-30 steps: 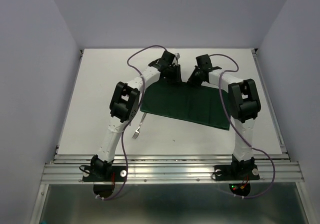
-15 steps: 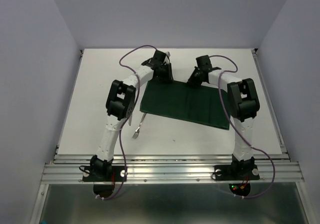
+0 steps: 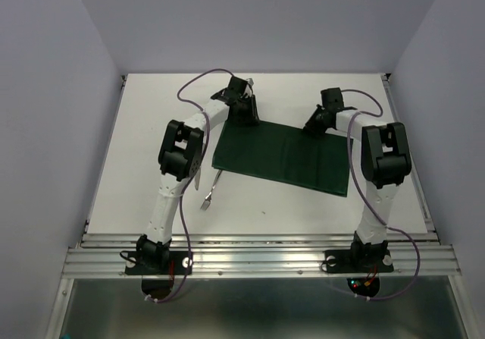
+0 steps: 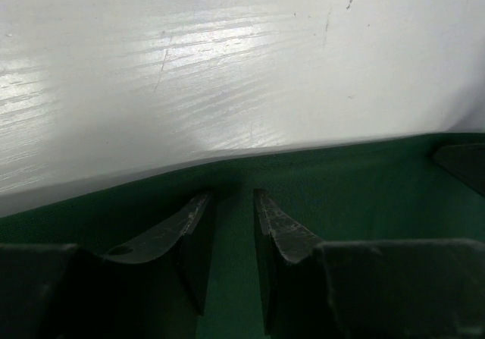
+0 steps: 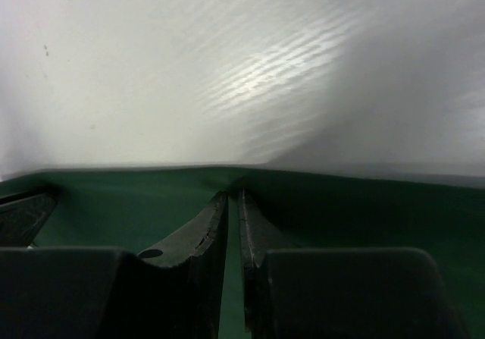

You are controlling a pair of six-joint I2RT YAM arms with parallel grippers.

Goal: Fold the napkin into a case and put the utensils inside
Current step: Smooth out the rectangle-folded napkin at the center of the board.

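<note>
On the near left of the white table (image 3: pixel 129 180), a slim silver metal fork (image 3: pixel 206 199) lies just beside the dark green cloth napkin (image 3: pixel 280 157), spread flat. At its far edge the left gripper (image 4: pixel 232 199) holds its jaws a little apart over the cloth — the right gripper (image 5: pixel 233 196) has its jaws pinched on the edge

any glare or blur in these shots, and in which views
Left wrist: streaky glare on the table, dark foreground soft; right wrist: similar bright patch, napkin edge slightly blurred; top external: evenly lit, no glare, reasonably sharp.
</note>
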